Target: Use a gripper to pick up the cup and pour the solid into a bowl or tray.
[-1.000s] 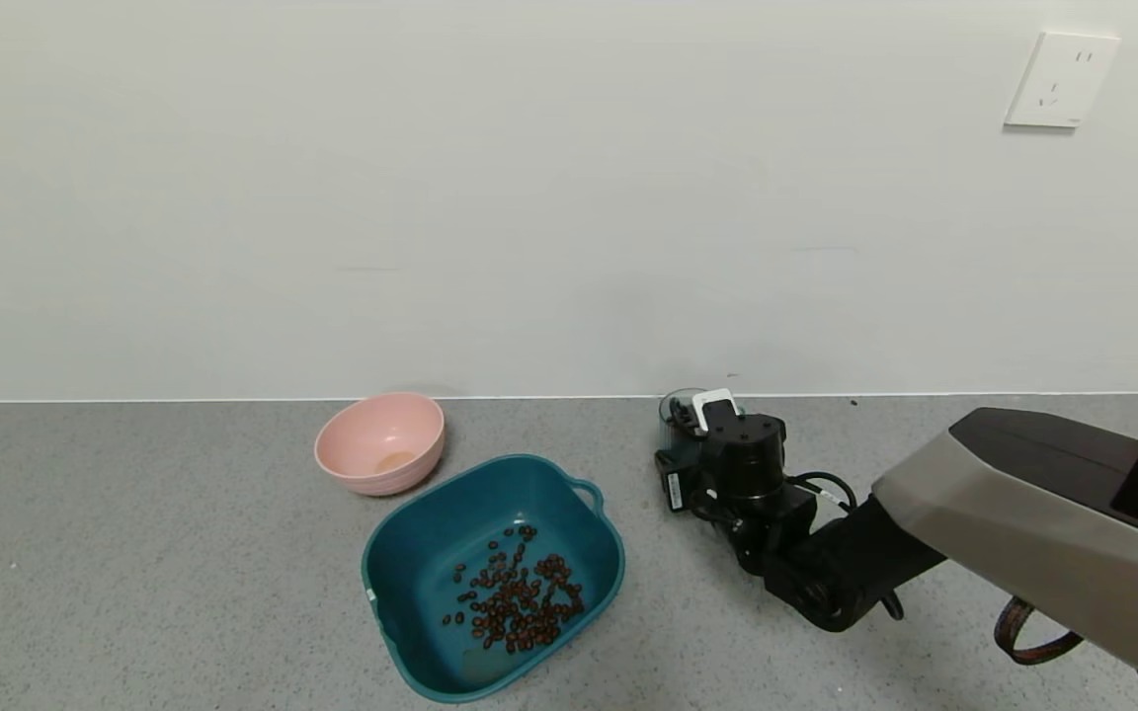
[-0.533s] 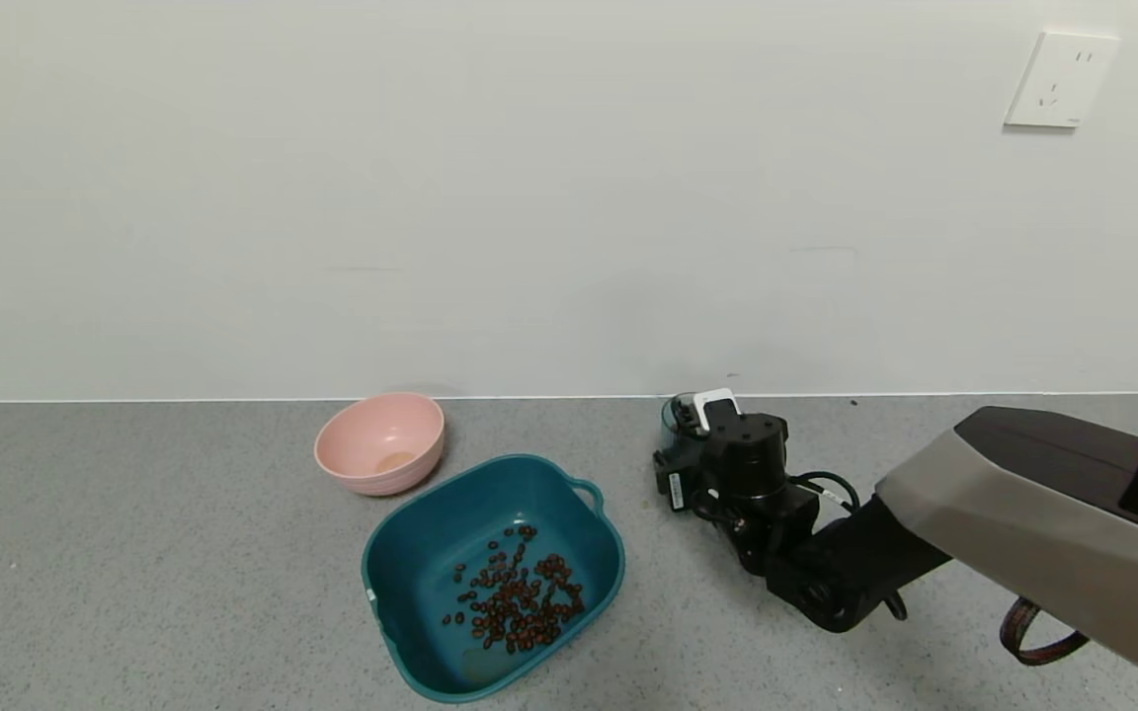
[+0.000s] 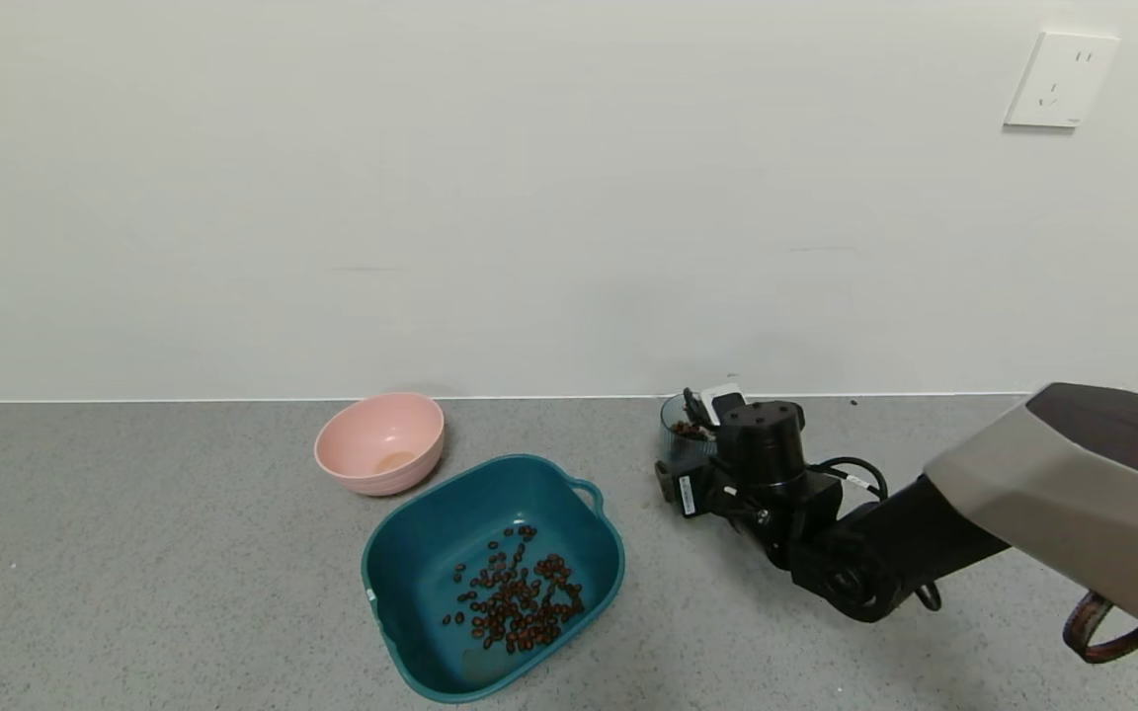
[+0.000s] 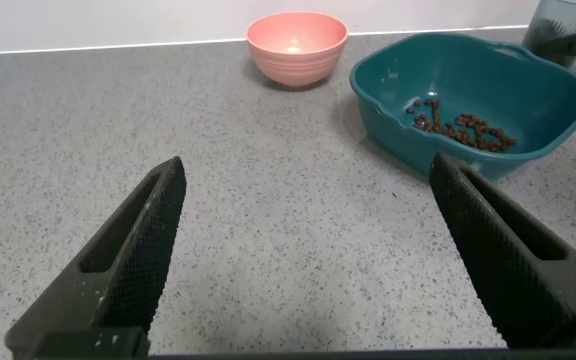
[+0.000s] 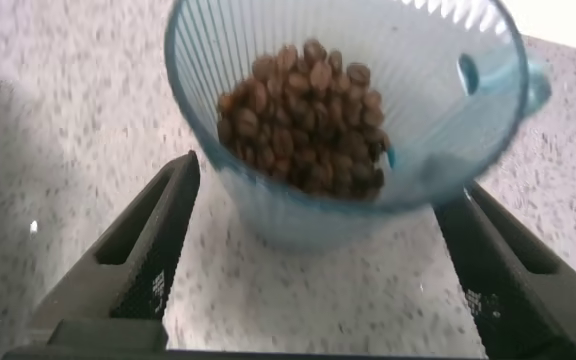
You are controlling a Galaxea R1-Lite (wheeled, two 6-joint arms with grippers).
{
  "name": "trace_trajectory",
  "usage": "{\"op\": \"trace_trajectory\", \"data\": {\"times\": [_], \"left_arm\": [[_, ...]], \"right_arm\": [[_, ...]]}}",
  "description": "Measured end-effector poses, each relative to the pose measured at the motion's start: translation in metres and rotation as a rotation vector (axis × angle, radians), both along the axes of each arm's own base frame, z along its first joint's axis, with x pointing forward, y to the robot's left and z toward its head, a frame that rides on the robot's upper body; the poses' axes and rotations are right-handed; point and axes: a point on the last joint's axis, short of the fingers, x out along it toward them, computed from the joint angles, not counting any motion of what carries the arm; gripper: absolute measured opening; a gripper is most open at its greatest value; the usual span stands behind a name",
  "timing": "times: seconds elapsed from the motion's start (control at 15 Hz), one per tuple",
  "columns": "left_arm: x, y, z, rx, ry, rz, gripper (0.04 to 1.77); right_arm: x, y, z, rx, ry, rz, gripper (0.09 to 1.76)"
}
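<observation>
The blue-grey ribbed cup (image 3: 683, 436) stands on the counter near the wall, holding brown beans (image 5: 308, 110). In the right wrist view the cup (image 5: 348, 200) is upright just beyond my fingertips, its handle to one side. My right gripper (image 3: 709, 407) is open, with one finger on each side of the cup's base and not closed on it. The teal tub (image 3: 411, 553) lies to the left of the cup with several beans (image 3: 520, 592) on its floor. My left gripper (image 4: 306, 165) is open and empty over bare counter, out of the head view.
A round pink bowl (image 3: 379, 441) sits behind the tub's left corner; it also shows in the left wrist view (image 4: 296, 45) beside the tub (image 4: 388, 110). The white wall rises right behind the cup. A wall outlet (image 3: 1061, 79) is at the upper right.
My right arm has shifted slightly to the right. The cup, mostly covered by the gripper before, now shows its beans left of the fingers.
</observation>
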Motion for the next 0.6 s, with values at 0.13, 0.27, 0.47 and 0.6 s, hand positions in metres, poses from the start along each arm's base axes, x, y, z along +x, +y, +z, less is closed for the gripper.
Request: {"op": "trace_trajectory", "data": {"times": [0.13, 0.27, 0.47, 0.6], "left_arm": [[0.000, 0.000, 0.000, 0.000, 0.000, 0.000, 1.75], [0.000, 0.000, 0.000, 0.000, 0.000, 0.000, 1.75], [0.000, 0.000, 0.000, 0.000, 0.000, 0.000, 1.75], [0.000, 0.000, 0.000, 0.000, 0.000, 0.000, 1.75]], "right_arm": [[-0.006, -0.004, 0.005, -0.009, 0.027, 0.012, 1.67], [-0.015, -0.011, 0.013, -0.010, 0.050, 0.036, 1.67], [-0.037, -0.024, 0.034, -0.020, 0.082, 0.061, 1.68], [-0.057, -0.037, 0.057, -0.030, 0.103, 0.067, 1.69]]}}
